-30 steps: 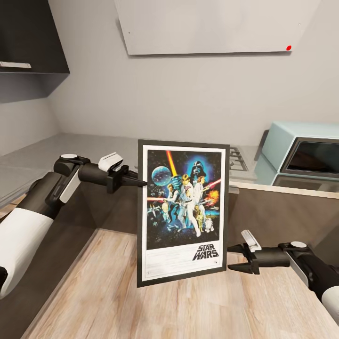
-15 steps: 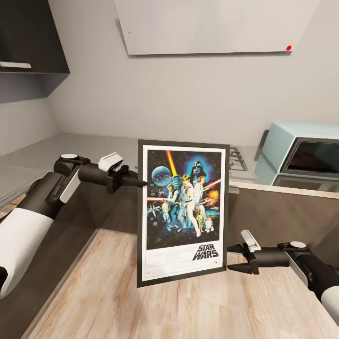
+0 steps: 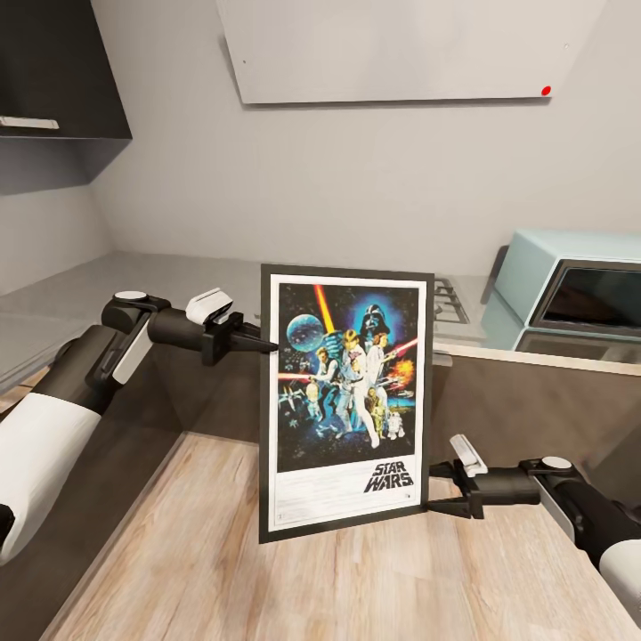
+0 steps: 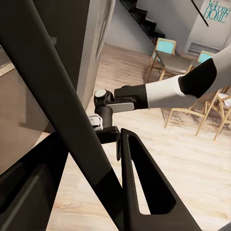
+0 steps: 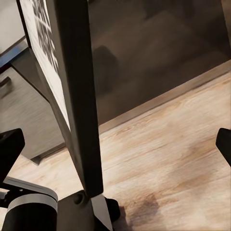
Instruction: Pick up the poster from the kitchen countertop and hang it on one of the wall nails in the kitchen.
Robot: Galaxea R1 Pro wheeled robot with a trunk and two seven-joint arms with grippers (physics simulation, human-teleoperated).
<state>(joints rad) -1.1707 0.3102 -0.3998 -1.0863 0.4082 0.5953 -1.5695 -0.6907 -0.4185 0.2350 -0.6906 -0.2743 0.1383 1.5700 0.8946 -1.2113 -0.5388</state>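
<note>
The poster (image 3: 347,401) stands upright in the air over the wooden floor, its Star Wars picture facing me. My left gripper (image 3: 265,345) is shut on the upper part of its left edge; the black frame (image 4: 62,110) runs between the fingers (image 4: 144,187). My right gripper (image 3: 431,488) is open at the poster's lower right corner, one finger on each side of the frame edge (image 5: 79,96), with fingertips (image 5: 9,144) spread wide and not touching it. The kitchen countertop (image 3: 133,276) lies behind. On the wall panel (image 3: 401,49) is a red dot (image 3: 546,91); whether it is a nail I cannot tell.
A steel hob (image 3: 450,298) sits in the worktop behind the poster, with a pale-blue oven (image 3: 579,285) to its right. A dark wall cabinet (image 3: 53,71) hangs at the upper left. Dark cabinet fronts (image 3: 516,401) border the wooden floor (image 3: 356,579).
My right gripper has edged slightly left, closer to the poster's lower right corner. The poster and left arm have stayed still.
</note>
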